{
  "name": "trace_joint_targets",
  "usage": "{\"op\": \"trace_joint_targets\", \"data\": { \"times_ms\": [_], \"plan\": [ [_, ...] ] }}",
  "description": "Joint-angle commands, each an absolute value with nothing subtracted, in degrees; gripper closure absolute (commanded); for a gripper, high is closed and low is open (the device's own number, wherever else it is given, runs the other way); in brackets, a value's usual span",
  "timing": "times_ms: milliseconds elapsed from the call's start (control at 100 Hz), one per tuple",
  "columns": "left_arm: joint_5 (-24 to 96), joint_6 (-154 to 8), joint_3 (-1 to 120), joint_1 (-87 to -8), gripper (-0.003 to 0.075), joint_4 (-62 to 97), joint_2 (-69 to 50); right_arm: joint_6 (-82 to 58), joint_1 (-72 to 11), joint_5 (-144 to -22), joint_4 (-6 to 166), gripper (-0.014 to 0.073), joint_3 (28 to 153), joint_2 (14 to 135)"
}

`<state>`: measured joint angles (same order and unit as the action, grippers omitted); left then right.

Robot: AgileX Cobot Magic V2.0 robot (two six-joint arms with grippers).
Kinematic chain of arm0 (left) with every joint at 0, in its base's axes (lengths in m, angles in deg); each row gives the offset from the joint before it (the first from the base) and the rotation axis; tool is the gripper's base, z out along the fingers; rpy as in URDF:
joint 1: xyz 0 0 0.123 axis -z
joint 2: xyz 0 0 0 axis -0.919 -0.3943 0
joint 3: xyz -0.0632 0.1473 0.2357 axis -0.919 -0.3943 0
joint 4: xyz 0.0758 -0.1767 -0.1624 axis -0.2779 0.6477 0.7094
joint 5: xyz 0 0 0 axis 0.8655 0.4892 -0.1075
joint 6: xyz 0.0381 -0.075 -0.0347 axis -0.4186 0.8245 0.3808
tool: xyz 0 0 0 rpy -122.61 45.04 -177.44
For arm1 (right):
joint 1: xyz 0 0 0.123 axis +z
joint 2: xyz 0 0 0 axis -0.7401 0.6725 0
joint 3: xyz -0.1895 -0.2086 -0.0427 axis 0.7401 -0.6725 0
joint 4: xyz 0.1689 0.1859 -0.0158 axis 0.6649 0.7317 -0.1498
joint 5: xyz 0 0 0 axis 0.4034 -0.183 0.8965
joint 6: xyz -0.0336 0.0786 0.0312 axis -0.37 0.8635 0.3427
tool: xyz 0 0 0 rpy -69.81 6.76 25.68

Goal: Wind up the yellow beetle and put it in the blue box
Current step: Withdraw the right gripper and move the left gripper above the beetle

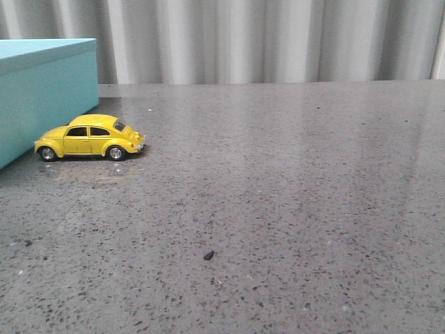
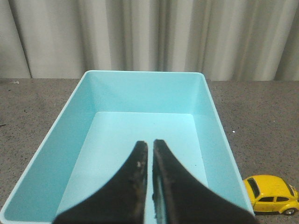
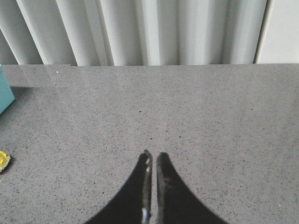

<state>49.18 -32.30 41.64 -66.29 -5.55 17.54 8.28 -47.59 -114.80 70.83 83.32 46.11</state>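
Observation:
The yellow beetle (image 1: 90, 138) stands on its wheels on the grey table at the left, just beside the blue box (image 1: 42, 90). In the left wrist view the blue box (image 2: 212, 116) is open-topped and holds nothing, with the yellow beetle (image 2: 272, 194) outside its wall. My left gripper (image 2: 150, 143) hangs shut over the box's inside, gripping nothing. The right gripper (image 3: 153, 155) is shut above bare table, and a sliver of the yellow beetle (image 3: 3, 161) shows at that view's edge. Neither gripper appears in the front view.
A pleated grey-white curtain (image 1: 264, 38) closes off the back of the speckled table (image 1: 278, 209). A small dark crumb (image 1: 208, 255) lies on the table near the front middle.

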Motion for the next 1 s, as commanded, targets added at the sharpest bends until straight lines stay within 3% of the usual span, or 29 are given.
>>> {"op": "trace_joint_targets", "data": {
  "times_ms": [0,260,360,480,580,990],
  "plan": [
    [45.61,-33.39,46.04,-65.89,0.0741,-4.96,13.43,7.93,-47.71,-111.04,71.05,0.0654,83.55,44.86],
    [45.83,-41.12,52.67,-62.38,0.0709,-4.96,4.24,7.93,-47.74,-112.97,71.05,0.0654,82.04,41.8],
    [45.83,-41.94,55.2,-60.36,0.059,-4.96,0.98,7.93,-47.74,-113.4,71.05,0.0654,81.85,41.11],
    [45.83,-42.28,57.67,-57.95,0.0358,-4.96,-2.39,7.93,-47.74,-114.03,71.17,0.0654,81.71,40.61],
    [46.17,-43.67,59.66,-56.27,0.026,-4.96,-4.75,7.93,-47.74,-114.57,71.17,0.0654,81.71,40.61],
    [53.01,-55.39,69.26,-52.15,0.026,-5.14,-12.89,7.93,-47.74,-115.68,71.29,0.0654,81.69,40.61]
  ]
}}
